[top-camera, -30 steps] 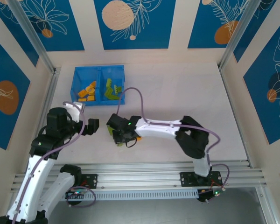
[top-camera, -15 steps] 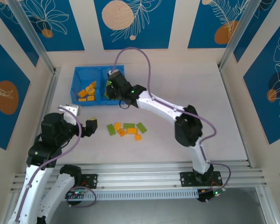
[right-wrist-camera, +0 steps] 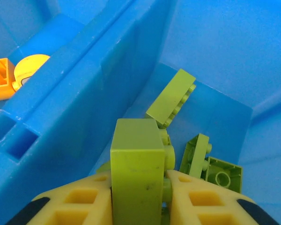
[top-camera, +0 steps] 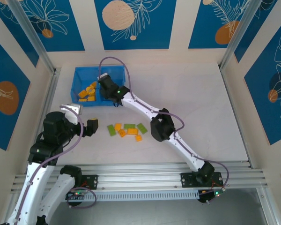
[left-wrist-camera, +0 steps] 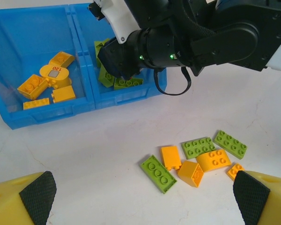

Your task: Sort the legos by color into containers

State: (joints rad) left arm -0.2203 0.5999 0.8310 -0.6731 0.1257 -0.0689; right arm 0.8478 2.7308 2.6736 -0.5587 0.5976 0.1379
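Note:
The blue bin (top-camera: 84,70) stands at the back left, split by a divider into two containers. Orange legos (left-wrist-camera: 47,82) lie in the left one and green legos (right-wrist-camera: 171,98) in the right one. My right gripper (right-wrist-camera: 140,199) hangs inside the right container (top-camera: 106,90), close to the divider (right-wrist-camera: 84,89). It is shut on a lime green lego (right-wrist-camera: 136,164) that stands upright between the fingers. Several loose orange and green legos (top-camera: 127,130) lie on the table in front of the bin. My left gripper (left-wrist-camera: 143,201) hovers open and empty just left of that pile (left-wrist-camera: 192,159).
White tabletop (top-camera: 196,93) stretches to the right of the bin. The right arm (top-camera: 159,126) runs diagonally across the middle, just above and right of the loose pile. Metal frame posts (top-camera: 33,37) and wall panels close in the sides and back.
The right arm has swung from the loose pile up and left into the bin's right container, carrying the green lego. The left arm has barely moved and stays open.

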